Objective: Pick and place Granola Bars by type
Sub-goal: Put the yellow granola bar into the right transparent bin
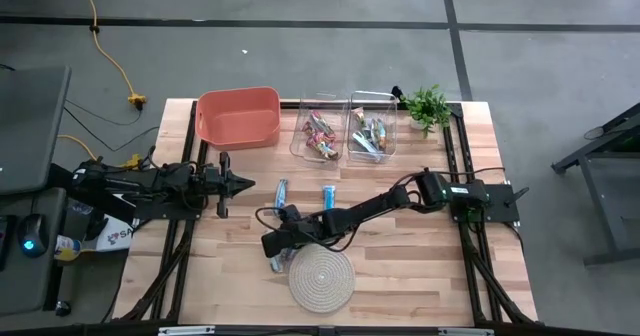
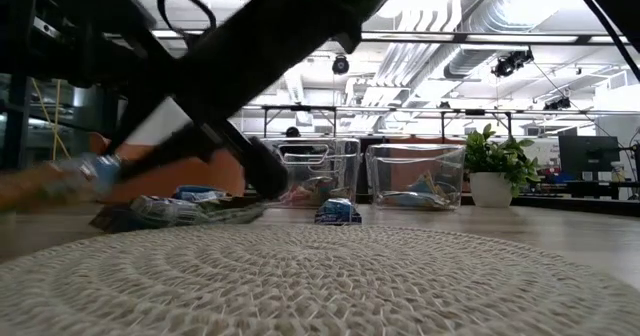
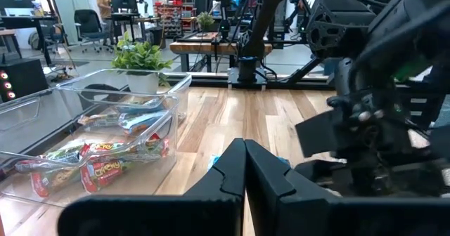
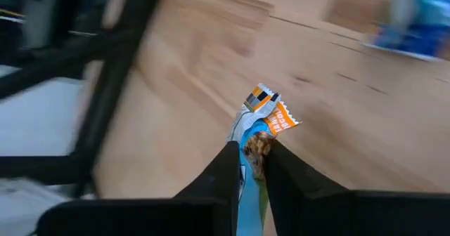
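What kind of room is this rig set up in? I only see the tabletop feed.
Most likely a large open lab or industrial workshop: exposed ceiling ducts and strip lighting overhead, workbenches and an office chair beyond the wooden table, and a bare concrete floor.

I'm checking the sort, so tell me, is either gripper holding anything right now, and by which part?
The right gripper pinches a blue-wrapped granola bar near one end, its crimped tip sticking out past the fingers. The left gripper is shut on nothing.
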Robot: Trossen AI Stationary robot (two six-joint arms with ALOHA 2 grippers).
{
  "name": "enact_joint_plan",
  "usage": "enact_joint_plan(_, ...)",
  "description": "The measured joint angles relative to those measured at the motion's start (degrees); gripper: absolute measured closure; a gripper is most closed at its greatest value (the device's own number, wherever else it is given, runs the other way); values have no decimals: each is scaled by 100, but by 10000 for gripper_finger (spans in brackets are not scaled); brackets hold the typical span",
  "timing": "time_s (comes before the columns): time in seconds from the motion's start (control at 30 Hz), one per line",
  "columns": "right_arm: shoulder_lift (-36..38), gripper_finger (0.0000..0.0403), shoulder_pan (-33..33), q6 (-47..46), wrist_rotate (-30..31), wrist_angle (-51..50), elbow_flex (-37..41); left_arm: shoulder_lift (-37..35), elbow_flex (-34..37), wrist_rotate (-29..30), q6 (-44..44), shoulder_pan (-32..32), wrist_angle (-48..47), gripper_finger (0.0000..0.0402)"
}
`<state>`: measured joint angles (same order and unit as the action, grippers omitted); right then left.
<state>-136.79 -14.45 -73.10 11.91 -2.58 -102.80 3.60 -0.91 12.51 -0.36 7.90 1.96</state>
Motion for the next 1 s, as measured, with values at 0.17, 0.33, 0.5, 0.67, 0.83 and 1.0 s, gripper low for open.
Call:
enact_joint_plan(0.17,2,362,41,427,-248,852,-2,0,1,-2,2,0,2,401)
enact_joint_plan(0.33,7,365,58,853,-609,1770,-2,0,1,-2,2,0,2,401)
enact_joint_plan(0.5,7,364,56,1131,-933,2768,-2,0,1,-2,0,0,1,401)
enact_joint_plan(0.67,17,364,56,1323,-934,3952,-9,0,0,-2,2,0,2,401)
enact_joint_plan(0.83,191,364,95,1836,-926,4166,-272,0,0,-4,2,0,0,401)
enact_joint_plan(1.0,632,364,189,2628,-893,3417,-655,0,2,-4,0,0,0,401)
